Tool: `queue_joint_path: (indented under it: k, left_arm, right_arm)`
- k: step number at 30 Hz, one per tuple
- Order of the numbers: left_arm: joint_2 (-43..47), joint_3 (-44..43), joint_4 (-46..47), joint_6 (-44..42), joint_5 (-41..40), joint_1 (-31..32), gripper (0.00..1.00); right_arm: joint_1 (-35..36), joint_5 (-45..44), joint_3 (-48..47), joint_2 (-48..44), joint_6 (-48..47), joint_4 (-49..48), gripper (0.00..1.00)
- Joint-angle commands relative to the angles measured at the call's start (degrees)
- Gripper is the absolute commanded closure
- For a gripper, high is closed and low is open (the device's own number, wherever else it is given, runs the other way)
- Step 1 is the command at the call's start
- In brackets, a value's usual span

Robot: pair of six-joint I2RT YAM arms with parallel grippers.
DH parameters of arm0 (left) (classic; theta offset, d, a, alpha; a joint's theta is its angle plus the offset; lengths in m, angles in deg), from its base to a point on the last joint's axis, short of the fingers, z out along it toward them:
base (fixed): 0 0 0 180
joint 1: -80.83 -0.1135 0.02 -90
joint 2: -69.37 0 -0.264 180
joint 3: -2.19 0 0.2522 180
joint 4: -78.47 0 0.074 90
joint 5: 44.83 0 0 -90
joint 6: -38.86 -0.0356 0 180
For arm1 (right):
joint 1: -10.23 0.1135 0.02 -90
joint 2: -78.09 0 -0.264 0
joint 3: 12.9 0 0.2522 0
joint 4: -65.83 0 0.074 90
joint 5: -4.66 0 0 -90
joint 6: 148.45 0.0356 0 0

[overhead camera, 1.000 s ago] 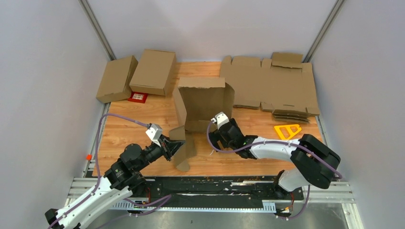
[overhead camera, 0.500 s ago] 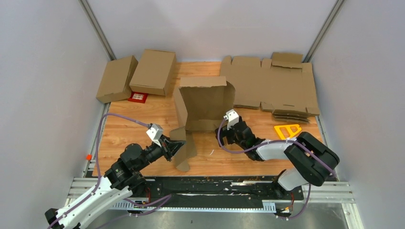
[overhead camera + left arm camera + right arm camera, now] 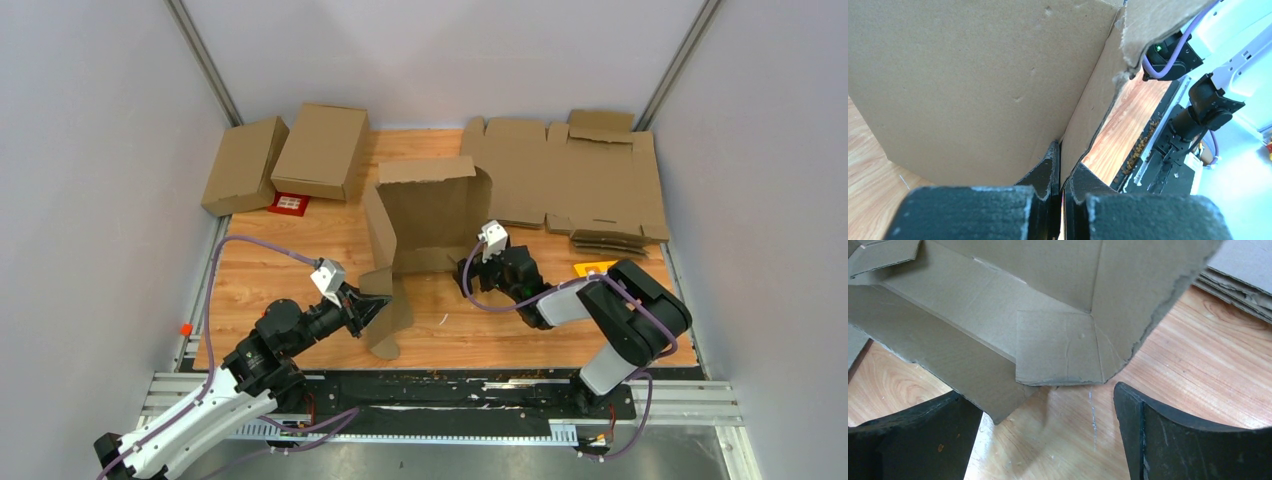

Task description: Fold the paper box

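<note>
**Left tool [image 3: 1062, 165] clamped on a flap of the plain brown corrugated paper box [image 3: 430, 205]; right tool [image 3: 1048, 402] spread wide.**
The left tool's black fingers [image 3: 1045, 172] pinch the box's near-left flap. The right tool holds nothing and sits just at the box's near-right corner. The box stands half-raised on the wooden worktop [image 3: 280, 270], back panel upright. A sheaf of flat brown cardboard sheets [image 3: 580, 185] lies right of the box.

White-and-black arms [image 3: 565, 300] — purple cables [image 3: 250, 240], matte black fingers [image 3: 1173, 440]
</note>
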Motion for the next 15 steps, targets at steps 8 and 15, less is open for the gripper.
queue_joint_path:
  k: [8,15]
  left_arm:
    - [-0.86,1.26,-5.1,1.13,0.52,-0.13,0.98]
    - [-0.84,1.27,-5.0,1.04,0.57,-0.13,0.98]
  right_arm:
    - [-3.47,11.85,-2.86,2.54,-6.77,-7.02,0.0]
    - [-3.98,16.12,-4.79,3.81,-7.21,-5.75,0.0]
